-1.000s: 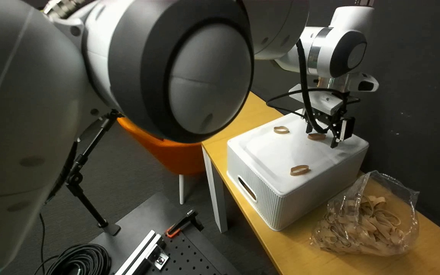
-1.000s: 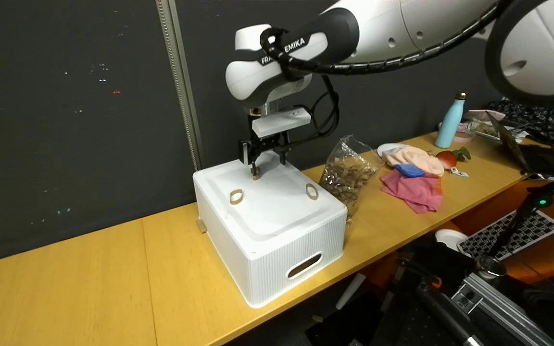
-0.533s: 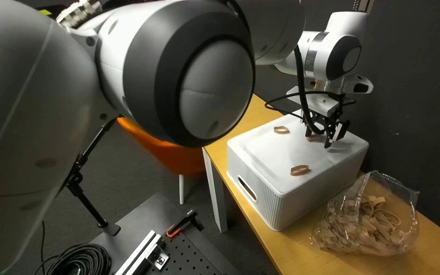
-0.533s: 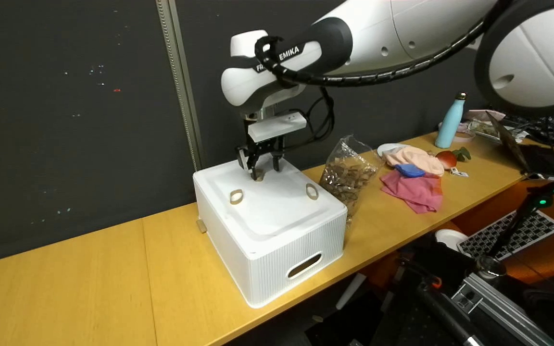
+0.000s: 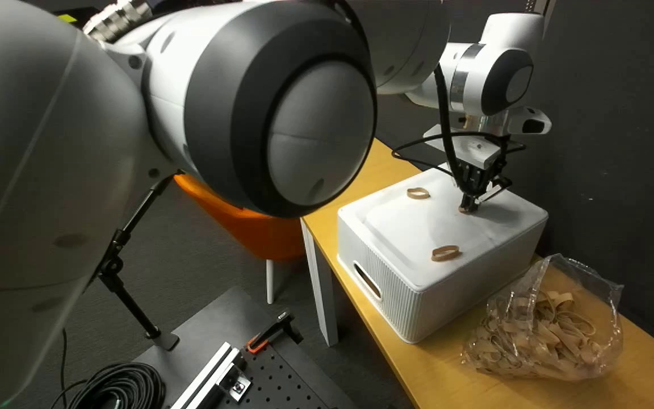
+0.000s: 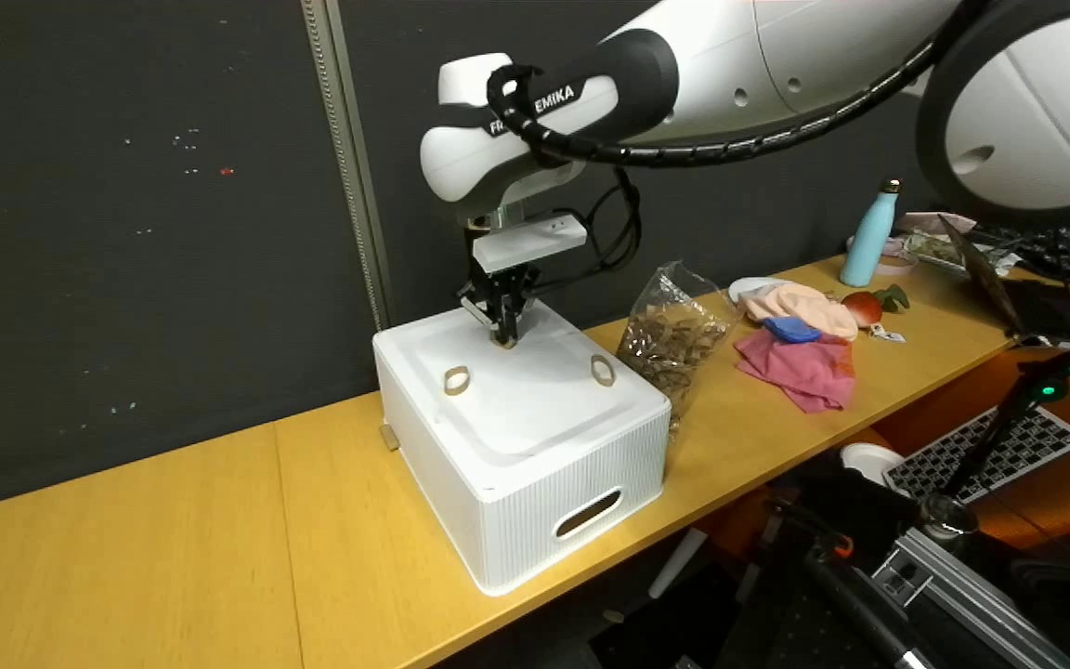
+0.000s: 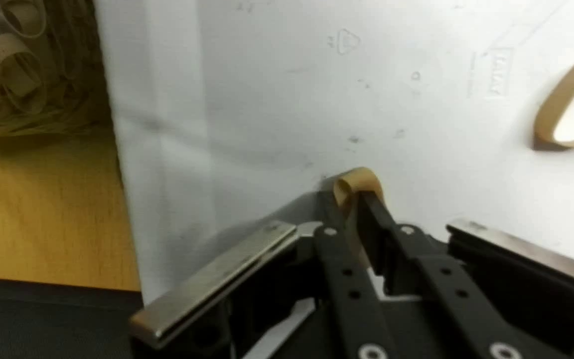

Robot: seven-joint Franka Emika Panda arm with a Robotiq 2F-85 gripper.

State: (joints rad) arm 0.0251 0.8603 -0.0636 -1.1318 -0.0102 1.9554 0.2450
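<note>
In the wrist view the fingers of my gripper (image 7: 350,212) have come close together, with a tan elastic band (image 7: 361,178) squeezed between them. Part of the band bulges out past the fingertips as a small loop; the rest is hidden by the fingers. Both exterior views show the gripper (image 5: 468,203) pointing down at the top of an upturned white box (image 6: 535,400), the band (image 6: 502,344) at its tips. Two more bands lie on this top: one band (image 5: 418,197) towards the far side, another band (image 5: 445,257) near the bag side.
A clear bag of bands (image 5: 548,335) stands on the wooden table (image 6: 173,539) beside the box. Farther along are cloths (image 6: 800,367) and a blue bottle (image 6: 869,237). A dark wall (image 5: 605,142) rises behind the box.
My jaws have come together from wide apart, squeezing the band that lay between them. The arm has shifted a little sideways over the box. The other two bands have stayed put.
</note>
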